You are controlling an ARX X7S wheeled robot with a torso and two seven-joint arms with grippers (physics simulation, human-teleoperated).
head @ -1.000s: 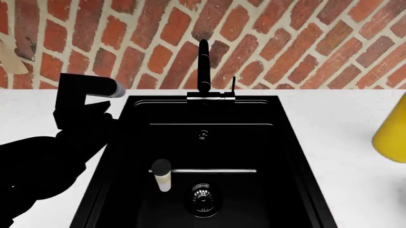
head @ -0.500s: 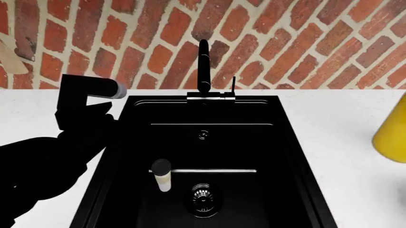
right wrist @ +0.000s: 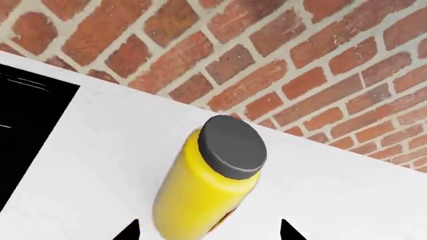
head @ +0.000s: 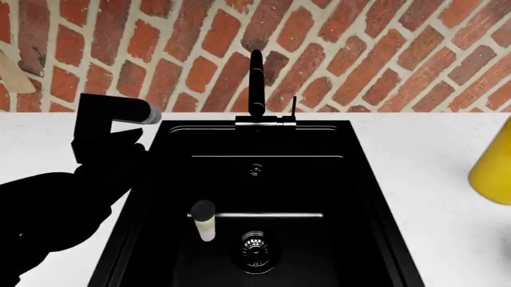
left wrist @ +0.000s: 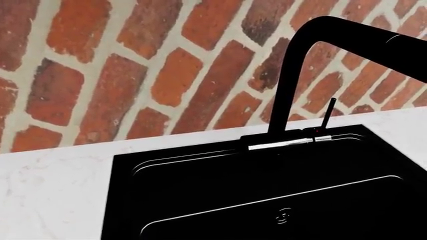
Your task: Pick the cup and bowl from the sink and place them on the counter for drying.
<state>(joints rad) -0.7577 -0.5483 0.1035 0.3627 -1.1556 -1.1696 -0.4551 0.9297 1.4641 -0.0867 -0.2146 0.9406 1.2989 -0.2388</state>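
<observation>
The cup [head: 204, 220] stands upright on the floor of the sink [head: 319, 179], towards the basin's front-left part, its black lid on top and its cream body below; the round metal drain [head: 257, 249] lies just beside it, nearer the basin's front edge. The bowl does not show in any view. The black faucet [head: 256, 84] rises from the middle of the sink's back edge, in front of the red brick wall [head: 359, 48]. The white counter [head: 415, 155] surrounds the basin on the back, left and right. The left arm [head: 88, 173] reaches over the counter along the sink's left edge, a dark mass ending near the basin's back-left corner; its claw cannot be made out, so whether it is open or closed cannot be told. The left wrist view looks across the sink's back-left corner towards the faucet and shows no fingers. In the right wrist view the right gripper [right wrist: 208, 231] shows only as two dark fingertips [right wrist: 128, 232] spread well apart, open and holding nothing, with a yellow bottle [right wrist: 200, 195] with a grey cap standing on the counter between and beyond them, to the right of the sink and near the brick wall.
</observation>
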